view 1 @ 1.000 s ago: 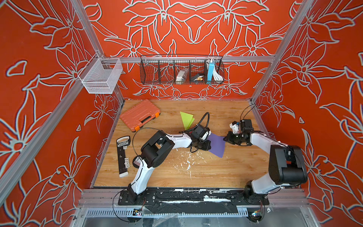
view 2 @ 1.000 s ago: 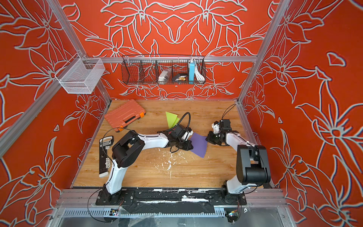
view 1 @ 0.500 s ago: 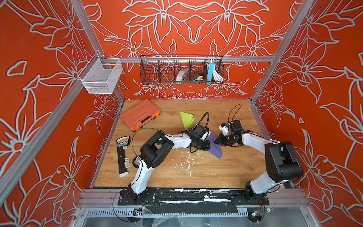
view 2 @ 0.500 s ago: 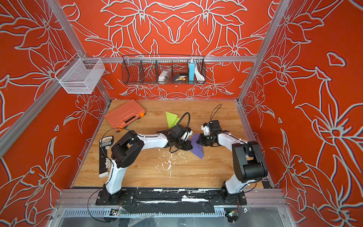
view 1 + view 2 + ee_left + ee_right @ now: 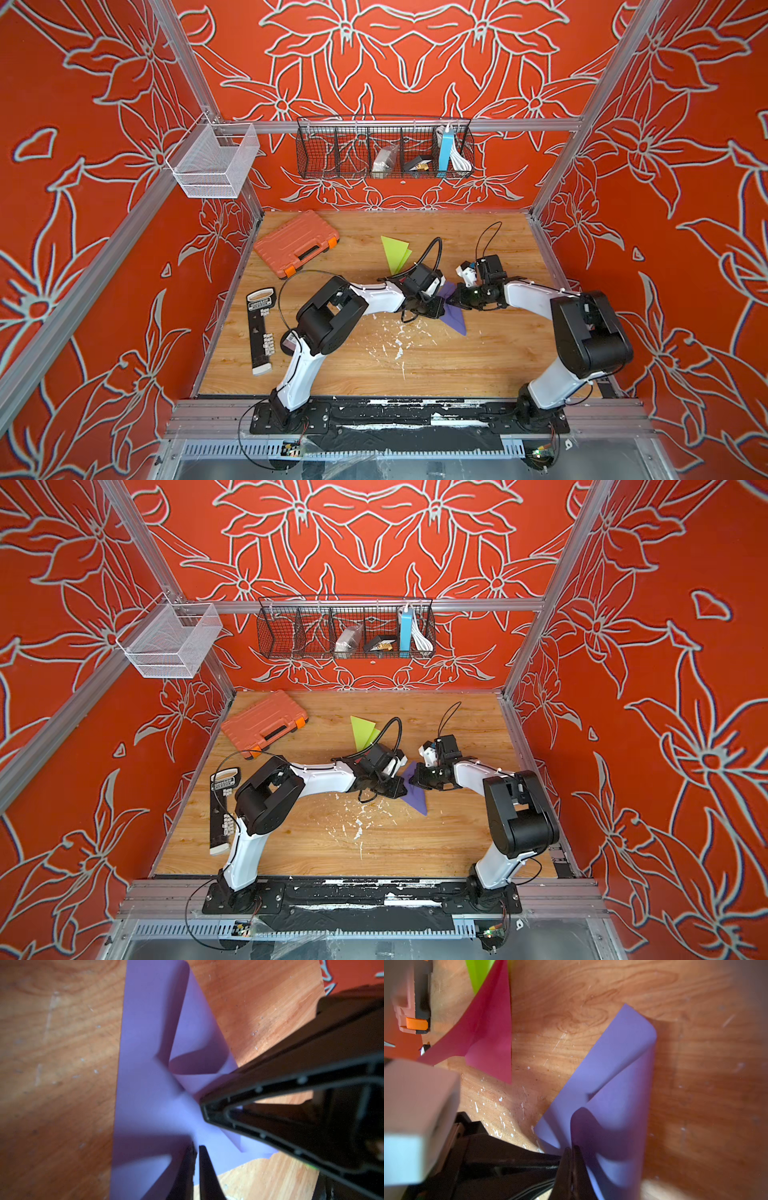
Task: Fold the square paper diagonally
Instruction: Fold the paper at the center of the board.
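The purple square paper (image 5: pixel 456 320) (image 5: pixel 417 801) lies mid-table between both grippers, doubled over in a loose curl with no flat crease (image 5: pixel 612 1064) (image 5: pixel 149 1032). My right gripper (image 5: pixel 453 300) (image 5: pixel 411 780) (image 5: pixel 572 1150) is shut on the paper's raised corner and holds it just beside my left gripper. My left gripper (image 5: pixel 443 309) (image 5: pixel 400 791) (image 5: pixel 197 1148) rests its tips on the paper's lower layer. Its jaws stand almost together with only a thin slit. Whether paper sits between them is unclear.
A green folded paper (image 5: pixel 395 253) lies behind the left wrist, with a pink folded paper (image 5: pixel 488 1032) next to it. An orange tool case (image 5: pixel 297 243) sits at the back left and a black tool card (image 5: pixel 261 332) at the left edge. White scraps (image 5: pixel 395 343) dot the wood. Wire baskets (image 5: pixel 384 149) hang on the back wall.
My right gripper has travelled left across the paper with its corner, up to the left gripper. The paper went from flat to doubled over. The left arm has stayed put.
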### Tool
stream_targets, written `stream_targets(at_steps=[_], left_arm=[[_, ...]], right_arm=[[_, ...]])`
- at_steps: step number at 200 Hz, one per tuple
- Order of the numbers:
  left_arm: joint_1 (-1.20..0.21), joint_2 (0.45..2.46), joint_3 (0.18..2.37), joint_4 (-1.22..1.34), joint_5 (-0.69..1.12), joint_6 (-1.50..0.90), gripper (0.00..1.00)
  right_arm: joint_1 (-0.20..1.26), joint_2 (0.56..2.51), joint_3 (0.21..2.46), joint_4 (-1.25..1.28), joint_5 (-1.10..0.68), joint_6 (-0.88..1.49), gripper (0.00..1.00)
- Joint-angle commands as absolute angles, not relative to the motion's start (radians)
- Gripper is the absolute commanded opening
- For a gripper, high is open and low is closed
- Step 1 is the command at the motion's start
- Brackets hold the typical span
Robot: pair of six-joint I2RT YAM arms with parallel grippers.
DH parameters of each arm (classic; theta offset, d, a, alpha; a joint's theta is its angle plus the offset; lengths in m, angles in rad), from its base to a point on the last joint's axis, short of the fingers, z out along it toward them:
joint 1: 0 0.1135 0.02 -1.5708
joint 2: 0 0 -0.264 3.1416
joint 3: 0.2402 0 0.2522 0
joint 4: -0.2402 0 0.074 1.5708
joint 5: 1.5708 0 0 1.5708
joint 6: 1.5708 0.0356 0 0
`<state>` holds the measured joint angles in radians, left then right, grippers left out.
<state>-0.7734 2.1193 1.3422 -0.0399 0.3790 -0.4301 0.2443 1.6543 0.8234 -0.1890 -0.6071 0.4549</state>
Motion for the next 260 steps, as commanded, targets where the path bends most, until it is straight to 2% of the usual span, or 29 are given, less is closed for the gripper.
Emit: stream_targets(at_steps=[1, 93, 160, 178, 260], left_arm=[[-0.762, 2.12, 1.306, -0.127, 0.331, -0.415, 0.12], [-0.761, 2.071, 1.287, -0.125, 0.321, -0.415, 0.14], [-0.755, 2.016, 1.252, -0.105, 0.287, -0.42, 0.21], [-0.738, 2.001, 1.238, -0.113, 0.252, -0.428, 0.2], [-0.706, 2.074, 1.264, -0.115, 0.312, -0.429, 0.17]], right_arm=[[0.255, 1.672, 0.836, -0.176, -0.588, 0.466, 0.01], [0.27, 1.706, 0.838, -0.225, -0.485, 0.448, 0.03], [0.286, 1.687, 0.842, -0.262, -0.453, 0.44, 0.04], [0.285, 1.681, 0.847, -0.27, -0.448, 0.438, 0.04], [0.29, 1.635, 0.841, -0.252, -0.487, 0.447, 0.04]])
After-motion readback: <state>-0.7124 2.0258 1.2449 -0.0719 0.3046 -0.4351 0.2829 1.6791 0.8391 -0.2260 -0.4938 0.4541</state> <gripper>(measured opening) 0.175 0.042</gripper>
